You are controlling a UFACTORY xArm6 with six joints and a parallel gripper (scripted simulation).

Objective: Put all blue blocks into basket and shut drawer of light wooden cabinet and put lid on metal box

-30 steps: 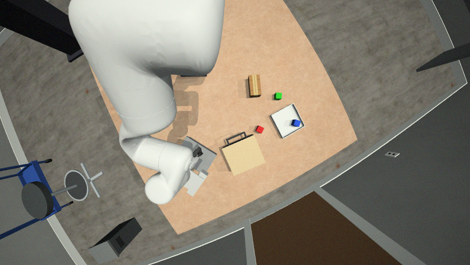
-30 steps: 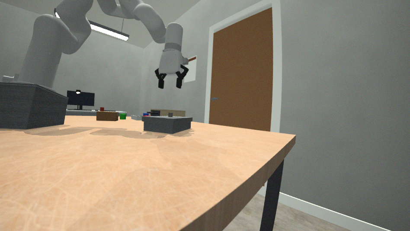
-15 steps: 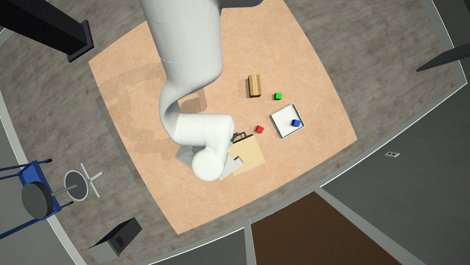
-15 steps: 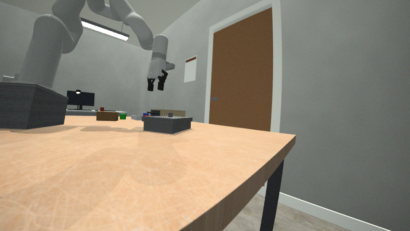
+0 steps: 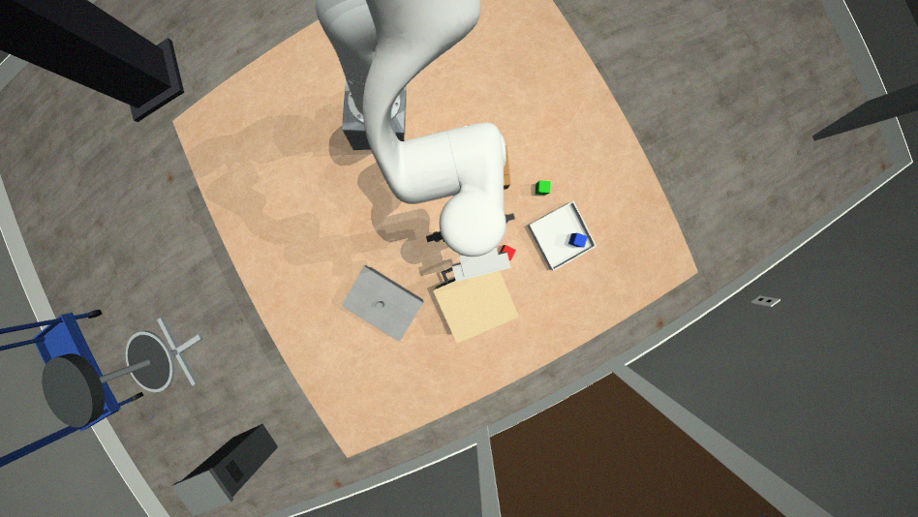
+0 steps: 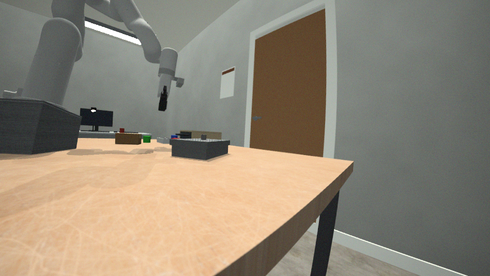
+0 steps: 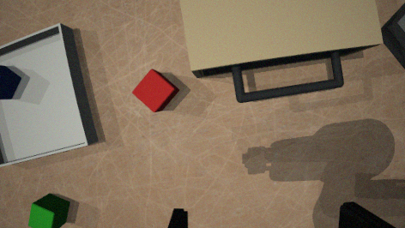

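Observation:
A blue block [image 5: 578, 240] [image 6: 174, 136] [image 7: 9, 82] lies inside the white basket [image 5: 551, 238] [image 6: 162, 140] [image 7: 51, 111], near one corner. The light wooden cabinet [image 5: 478, 308] [image 7: 283, 30] has its dark drawer handle [image 5: 444, 276] [image 7: 292, 90] facing the arm; the drawer looks shut, its front mostly hidden under the top. The metal box [image 6: 188, 149] carries its grey lid [image 5: 391, 311] [image 6: 215, 141], which looks level. My gripper [image 6: 163, 104] [image 7: 264, 219] is open and empty, high above the table beside the cabinet's handle side. The insides of box and cabinet are hidden.
A red block [image 5: 507, 252] [image 7: 154, 91] lies between cabinet and basket. A green block [image 5: 543, 187] [image 6: 146, 138] [image 7: 43, 214] lies beyond the basket. A brown wooden object [image 5: 506, 173] [image 6: 127, 138] is partly hidden by the arm from above. A small red thing [image 6: 121, 130] shows above it.

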